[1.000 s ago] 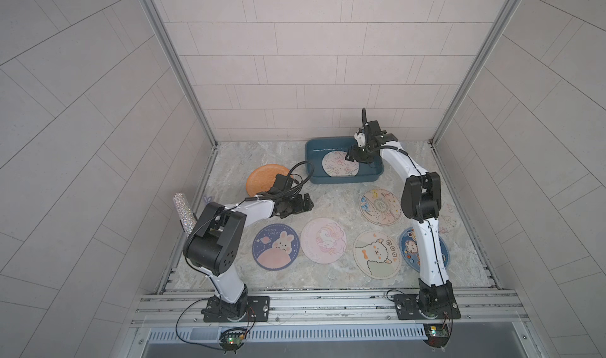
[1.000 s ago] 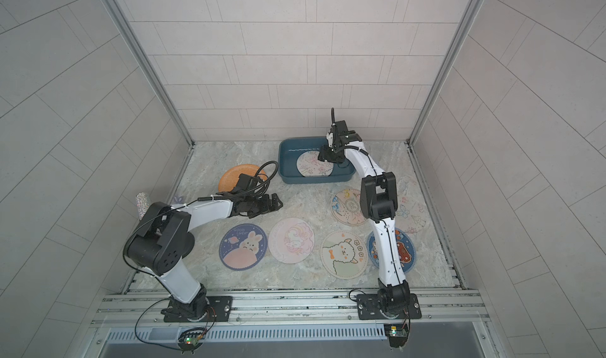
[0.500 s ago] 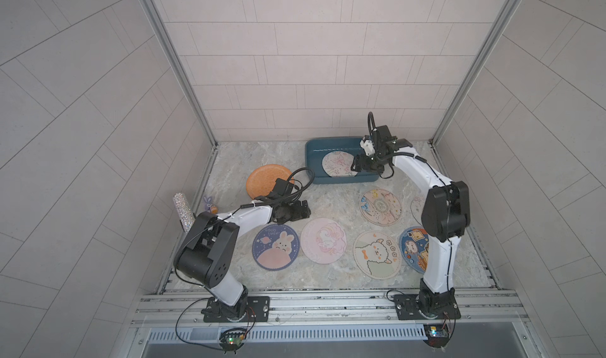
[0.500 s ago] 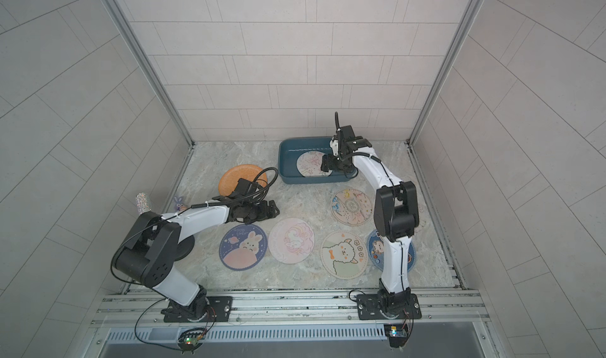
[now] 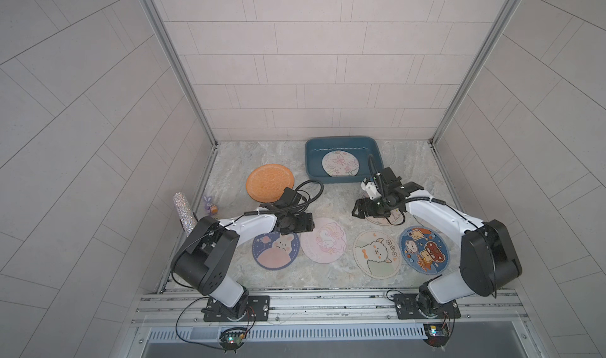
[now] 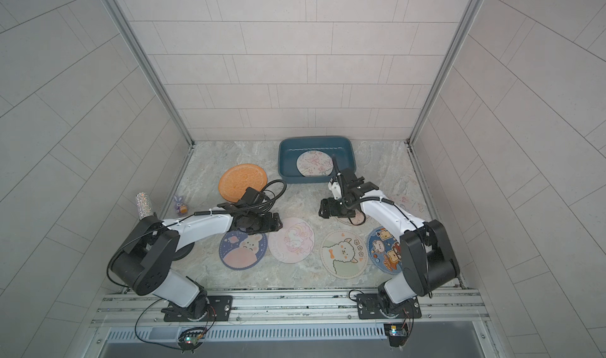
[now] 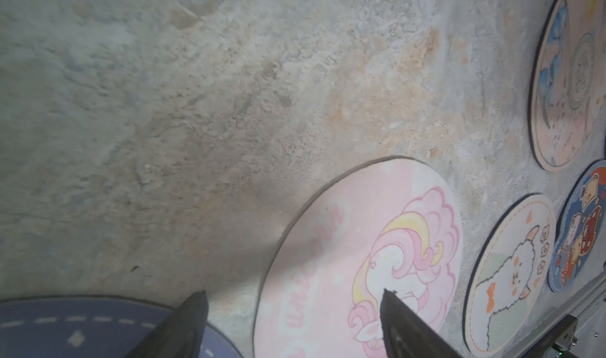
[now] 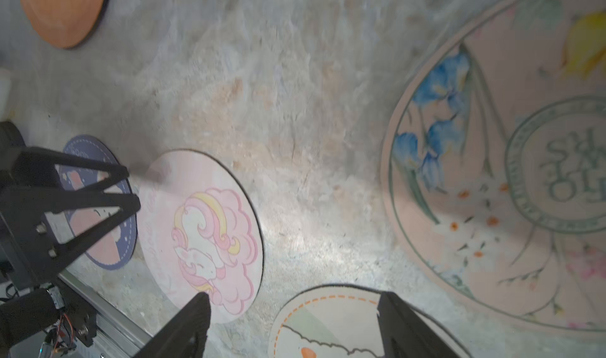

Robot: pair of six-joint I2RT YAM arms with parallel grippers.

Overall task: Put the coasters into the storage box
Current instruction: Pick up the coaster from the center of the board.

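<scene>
The teal storage box (image 5: pixel 342 140) stands at the back with one pale coaster (image 5: pixel 340 164) lying in it. On the floor lie an orange coaster (image 5: pixel 269 181), a navy bunny coaster (image 5: pixel 276 251), a pink unicorn coaster (image 5: pixel 324 241), an alpaca coaster (image 5: pixel 377 254) and a navy toast coaster (image 5: pixel 423 250). A floral coaster (image 8: pixel 492 176) is mostly hidden under my right arm in both top views. My left gripper (image 7: pixel 294 293) is open and empty, low over the pink unicorn coaster's (image 7: pixel 360 258) edge. My right gripper (image 8: pixel 293 294) is open and empty, beside the floral coaster.
A small purple bunny figurine (image 5: pixel 210 205) and a glittery cylinder (image 5: pixel 183 213) stand by the left wall. A faint pale coaster (image 6: pixel 408 202) lies near the right wall. Tiled walls close three sides; a metal rail (image 5: pixel 328 299) runs along the front.
My right gripper has left the storage box and come down toward the middle of the floor, jaws wider. My left gripper has shifted slightly toward the pink unicorn coaster.
</scene>
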